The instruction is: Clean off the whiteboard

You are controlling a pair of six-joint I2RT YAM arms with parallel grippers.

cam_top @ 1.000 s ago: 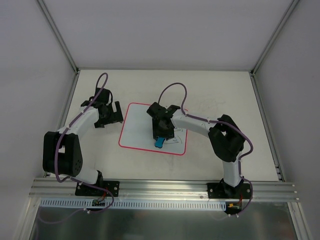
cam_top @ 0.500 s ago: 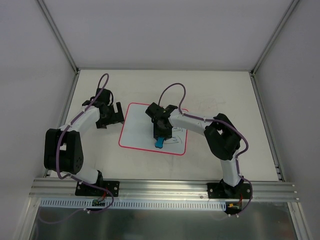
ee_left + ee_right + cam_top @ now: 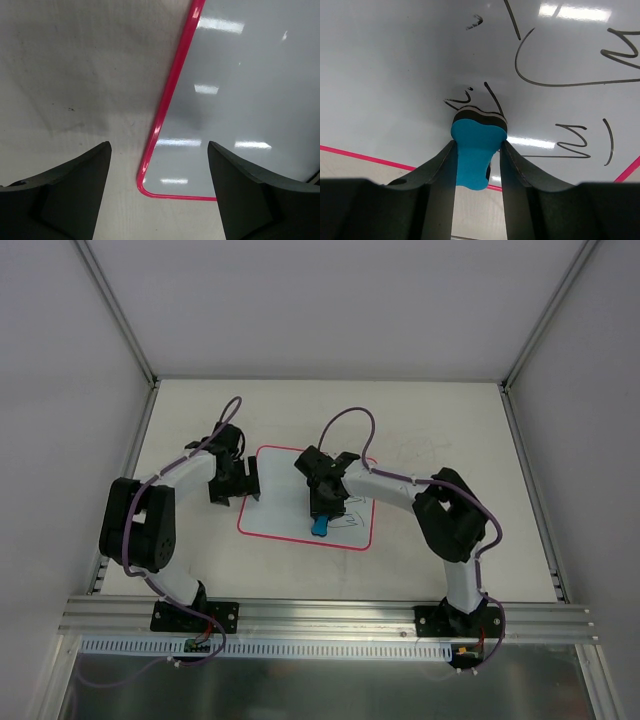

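The whiteboard (image 3: 278, 502) lies flat mid-table, white with a red-pink border, with dark scribbles (image 3: 350, 519) on its right part. My right gripper (image 3: 321, 512) is shut on the blue eraser (image 3: 319, 527), whose black felt end presses on the board. In the right wrist view the eraser (image 3: 474, 150) sits between the fingers of my right gripper (image 3: 476, 162), among scribbles (image 3: 560, 80) on the whiteboard (image 3: 395, 70). My left gripper (image 3: 246, 483) is open over the board's left edge. In the left wrist view my left gripper (image 3: 159, 167) straddles the whiteboard's (image 3: 245, 85) corner.
The beige table top (image 3: 440, 430) surrounds the board, with faint marks at the back right. Grey walls and metal posts (image 3: 120, 315) enclose the table. A slotted rail (image 3: 320, 615) runs along the near edge by the arm bases.
My left gripper has moved right, from beside the board to over its left edge. My right gripper and the eraser have stayed in nearly the same spot.
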